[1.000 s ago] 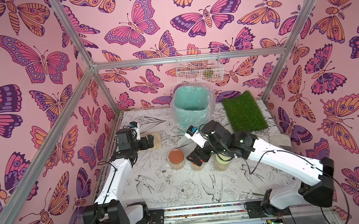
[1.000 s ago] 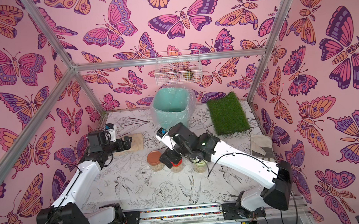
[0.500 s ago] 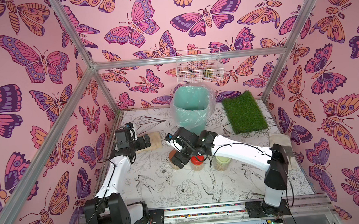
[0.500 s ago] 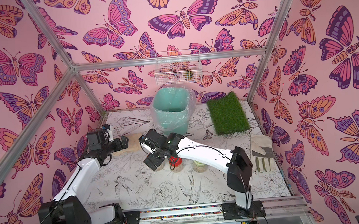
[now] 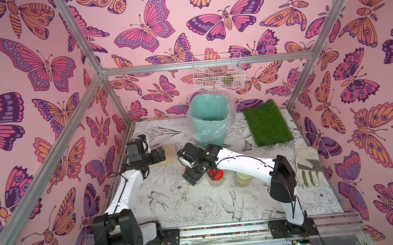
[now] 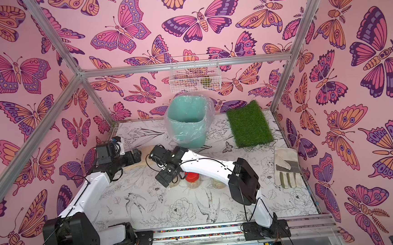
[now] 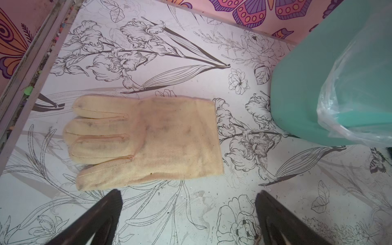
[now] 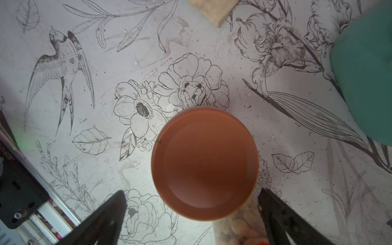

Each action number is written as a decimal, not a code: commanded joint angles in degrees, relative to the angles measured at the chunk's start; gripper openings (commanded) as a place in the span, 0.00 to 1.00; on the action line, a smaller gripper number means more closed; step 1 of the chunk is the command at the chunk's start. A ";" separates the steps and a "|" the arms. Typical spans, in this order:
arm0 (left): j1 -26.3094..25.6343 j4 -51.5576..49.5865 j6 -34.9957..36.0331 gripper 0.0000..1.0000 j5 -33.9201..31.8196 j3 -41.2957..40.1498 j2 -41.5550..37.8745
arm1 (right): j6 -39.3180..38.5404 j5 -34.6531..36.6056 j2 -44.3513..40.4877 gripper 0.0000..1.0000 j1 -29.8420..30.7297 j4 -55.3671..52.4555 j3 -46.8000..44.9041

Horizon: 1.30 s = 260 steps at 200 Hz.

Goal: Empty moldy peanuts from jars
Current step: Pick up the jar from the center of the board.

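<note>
Three clear jars of pale moldy peanuts stand in a row mid-table. The red-lidded jar [image 5: 215,174] [image 6: 191,177] and the pale green-lidded jar [image 5: 243,179] show in both top views. My right gripper [image 5: 193,178] [image 6: 163,178] covers the brown-lidded one there. In the right wrist view its brown lid [image 8: 204,163] lies just ahead of my open right gripper [image 8: 192,204], which hovers above it and holds nothing. Peanuts [image 8: 237,224] of the neighbouring jar show beside one finger. My left gripper [image 5: 162,153] [image 7: 188,201] stands open over bare table, beside a beige glove [image 7: 144,140].
A mint-green bin [image 5: 210,119] [image 6: 188,124] with a plastic liner stands behind the jars. A green grass mat [image 5: 266,123] lies at the back right, and a grey work glove [image 5: 308,165] by the right wall. A wire basket [image 5: 218,72] hangs on the back wall.
My right arm has swung left, from over the red-lidded jar to over the brown-lidded jar, its elbow folding back. The left arm has barely shifted. Both grippers stayed open.
</note>
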 commanded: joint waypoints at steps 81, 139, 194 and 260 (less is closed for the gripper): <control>0.42 0.18 -0.37 1.00 2.39 0.33 2.30 | 3.06 3.07 5.77 0.96 0.38 -4.54 5.63; 0.36 0.29 -0.27 1.00 2.71 0.16 2.28 | 3.48 4.16 7.62 0.95 0.29 -4.08 7.62; 0.38 0.28 -0.27 1.00 3.36 0.16 2.83 | 3.50 4.46 7.98 0.96 0.29 -3.30 7.52; 0.40 0.28 0.26 1.00 4.27 0.04 2.47 | 3.58 4.21 4.60 0.58 0.09 0.65 4.17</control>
